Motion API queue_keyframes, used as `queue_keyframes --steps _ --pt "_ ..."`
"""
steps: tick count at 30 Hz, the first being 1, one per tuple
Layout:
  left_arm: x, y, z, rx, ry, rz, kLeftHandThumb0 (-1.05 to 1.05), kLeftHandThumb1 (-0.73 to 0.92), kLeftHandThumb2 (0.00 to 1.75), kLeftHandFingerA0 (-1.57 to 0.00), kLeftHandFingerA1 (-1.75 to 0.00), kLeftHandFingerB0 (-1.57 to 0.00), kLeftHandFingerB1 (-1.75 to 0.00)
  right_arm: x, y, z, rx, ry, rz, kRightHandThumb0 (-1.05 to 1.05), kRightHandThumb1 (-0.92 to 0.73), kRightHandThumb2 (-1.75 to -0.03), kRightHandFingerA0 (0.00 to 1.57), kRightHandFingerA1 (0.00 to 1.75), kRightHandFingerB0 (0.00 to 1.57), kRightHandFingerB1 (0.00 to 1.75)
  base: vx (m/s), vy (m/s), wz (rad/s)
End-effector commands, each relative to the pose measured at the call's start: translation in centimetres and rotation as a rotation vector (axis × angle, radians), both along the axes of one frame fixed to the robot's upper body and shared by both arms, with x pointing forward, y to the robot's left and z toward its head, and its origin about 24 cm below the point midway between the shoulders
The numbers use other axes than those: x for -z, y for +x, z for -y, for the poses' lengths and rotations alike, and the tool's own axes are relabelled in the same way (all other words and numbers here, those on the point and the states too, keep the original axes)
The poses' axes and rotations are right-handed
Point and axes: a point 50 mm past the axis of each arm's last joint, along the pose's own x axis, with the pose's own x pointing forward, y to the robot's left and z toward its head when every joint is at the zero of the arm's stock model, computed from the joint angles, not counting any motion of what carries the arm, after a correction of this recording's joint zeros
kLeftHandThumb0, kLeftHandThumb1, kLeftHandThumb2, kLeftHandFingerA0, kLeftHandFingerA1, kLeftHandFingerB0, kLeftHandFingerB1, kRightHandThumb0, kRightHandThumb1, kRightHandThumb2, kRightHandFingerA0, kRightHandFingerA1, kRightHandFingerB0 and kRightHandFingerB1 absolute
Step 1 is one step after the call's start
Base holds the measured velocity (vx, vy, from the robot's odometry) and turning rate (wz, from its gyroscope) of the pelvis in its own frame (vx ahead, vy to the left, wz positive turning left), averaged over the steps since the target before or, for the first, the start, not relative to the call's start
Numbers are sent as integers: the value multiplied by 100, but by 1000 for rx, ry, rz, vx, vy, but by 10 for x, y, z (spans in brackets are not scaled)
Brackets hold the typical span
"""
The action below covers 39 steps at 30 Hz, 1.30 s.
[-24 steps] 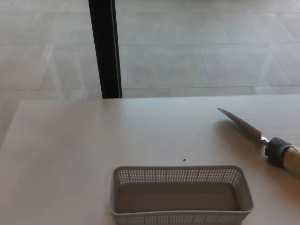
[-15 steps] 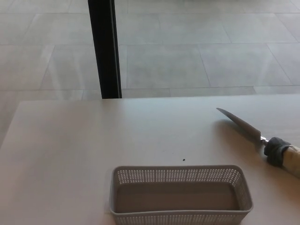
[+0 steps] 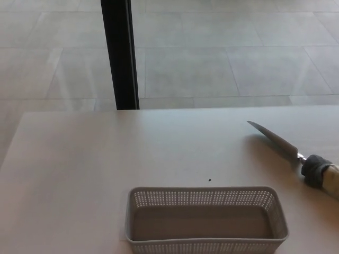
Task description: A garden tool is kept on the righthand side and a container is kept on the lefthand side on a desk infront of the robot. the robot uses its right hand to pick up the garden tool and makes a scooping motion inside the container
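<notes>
A garden trowel [image 3: 296, 156] lies flat on the pale desk [image 3: 106, 159] at the right. Its narrow metal blade [image 3: 273, 139] points up and left, and its dark collar and light wooden handle [image 3: 323, 174] run off the right edge. A grey perforated rectangular basket [image 3: 206, 219] stands at the bottom centre, with nothing inside that I can see. Neither of my hands shows in the head view.
A black vertical post [image 3: 121, 53] rises behind the desk's far edge, left of centre. Beyond it lies a tiled floor [image 3: 222, 53]. A tiny dark speck [image 3: 210, 180] sits on the desk just above the basket.
The whole picture has shifted a few pixels, so the camera moved slightly. The trowel and the basket have stayed where they were on the desk.
</notes>
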Motion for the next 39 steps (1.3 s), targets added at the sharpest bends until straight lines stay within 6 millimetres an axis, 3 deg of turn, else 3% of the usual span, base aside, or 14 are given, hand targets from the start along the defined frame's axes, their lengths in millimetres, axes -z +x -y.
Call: queue_keyframes --steps 1,3,8,9,10,13,14,16,17,21,36,37,38,39 --pt "-3 -3 -4 -4 14 6 -58 62 58 -67 -69 -62 -50 -30 15 -26 -166 -100 32 -84 -58 -98 6 49 2 42 0 0 0" --pt "-2 -3 -3 1 14 4 -60 61 58 -71 -76 -62 -49 -37 30 -53 -275 -206 -12 -86 -58 -98 2 38 12 28 0 0 0" --pt "-3 -3 -4 27 15 -3 -60 63 59 -71 -80 -64 -53 -20 50 -79 -414 -354 -162 -81 -56 -95 4 40 7 29 0 0 0" --pt "-3 -3 -3 23 16 -4 -59 62 58 -66 -72 -64 -50 -15 53 -83 -437 -364 -207 -81 -66 -63 9 37 14 26 0 0 0" --pt "-1 -4 -2 -5 10 0 -58 61 58 -68 -70 -64 -50 -10 56 -89 -462 -388 -252 -74 -52 -93 7 47 1 39 0 0 0" --pt "-1 -5 -2 20 12 -7 -61 65 59 -69 -71 -61 -49 4 64 -93 -510 -433 -382 -76 -56 -90 9 46 4 34 0 0 0" --pt "-1 -6 -2 -1 9 -3 -61 63 59 -73 -78 -63 -53 9 67 -93 -513 -440 -409 -37 -43 -101 2 50 0 48 0 0 0" --pt "-1 -6 -2 -10 7 0 -61 63 59 -73 -78 -63 -53 11 68 -93 -513 -446 -418 -37 -43 -101 2 50 0 48 0 0 0" --pt "-1 -6 -2 -5 3 3 -59 64 59 -71 -75 -59 -51 21 72 -91 -512 -438 -467 -71 -70 -61 21 35 16 26 0 0 0" --pt "1 -5 0 2 1 -6 -59 63 59 -71 -68 -60 -48 39 78 -90 -519 -429 -563 -69 -71 -61 20 34 16 26 0 0 0" --pt "3 -7 2 -16 -3 -5 -60 62 59 -69 -71 -60 -49 81 100 -102 -520 -473 -773 -74 -74 -63 17 33 15 27 0 0 0" --pt "3 -7 2 -11 -1 -8 -60 62 59 -67 -70 -61 -50 83 102 -102 -515 -475 -785 -37 -45 -103 0 50 0 49 0 0 0" --pt "3 -7 2 -11 -4 -6 -60 62 59 -67 -70 -61 -50 85 103 -102 -510 -477 -795 -37 -45 -103 0 50 0 49 0 0 0" --pt "3 -8 3 4 -5 -12 -59 63 59 -69 -69 -61 -49 90 106 -106 -508 -500 -818 -75 -61 -93 13 46 9 40 0 0 0"
